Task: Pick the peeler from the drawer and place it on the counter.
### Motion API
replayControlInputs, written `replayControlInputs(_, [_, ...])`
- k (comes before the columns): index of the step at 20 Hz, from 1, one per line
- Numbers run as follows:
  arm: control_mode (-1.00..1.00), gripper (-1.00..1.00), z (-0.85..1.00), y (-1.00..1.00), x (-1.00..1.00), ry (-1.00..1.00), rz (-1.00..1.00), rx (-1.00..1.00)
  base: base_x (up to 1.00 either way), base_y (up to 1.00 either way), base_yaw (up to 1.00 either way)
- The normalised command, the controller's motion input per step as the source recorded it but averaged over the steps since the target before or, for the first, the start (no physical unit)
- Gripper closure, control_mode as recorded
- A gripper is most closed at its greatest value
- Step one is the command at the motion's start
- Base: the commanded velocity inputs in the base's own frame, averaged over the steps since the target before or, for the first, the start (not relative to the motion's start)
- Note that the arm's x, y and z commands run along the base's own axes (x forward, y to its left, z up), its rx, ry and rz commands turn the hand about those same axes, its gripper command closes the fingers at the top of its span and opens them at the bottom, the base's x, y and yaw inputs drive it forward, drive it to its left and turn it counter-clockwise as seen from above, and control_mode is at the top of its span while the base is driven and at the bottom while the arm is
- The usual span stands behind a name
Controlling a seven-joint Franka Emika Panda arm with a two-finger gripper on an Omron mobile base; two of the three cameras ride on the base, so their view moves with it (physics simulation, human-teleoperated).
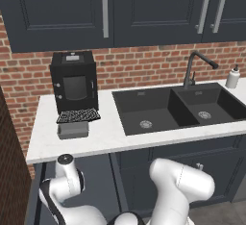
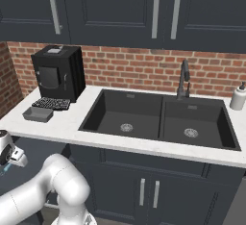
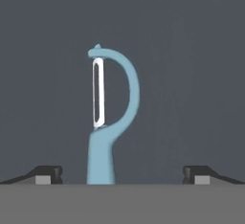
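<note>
Below the table (image 1: 110, 140) edge in the left base view, we see the white arm bent low beside the dark cabinet fronts. From the right base view, the hand sits low at the left edge. Through the hand view, our gripper (image 3: 122, 173) stands wide apart — the pale-blue peeler (image 3: 107, 122) lies between its fingertips (image 3: 48, 173), nearer the left one, on the drawer (image 3: 191, 50) floor.
</note>
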Motion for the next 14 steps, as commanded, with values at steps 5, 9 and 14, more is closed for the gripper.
replayControlInputs(5, [-1.0, -1.0, -0.04, 0.28, 0.0, 0.0, 0.0, -0.05, 0.0, 0.0, 0.0])
replayControlInputs(9, [-1.0, -1.0, -0.22, 0.28, 0.0, 0.0, 0.0, -0.13, 0.0, 0.0, 0.0])
replayControlInputs(14, [-1.0, -1.0, -0.3, 0.09, 0.0, 0.01, 0.0, -0.13, 0.0, 0.0, 0.0])
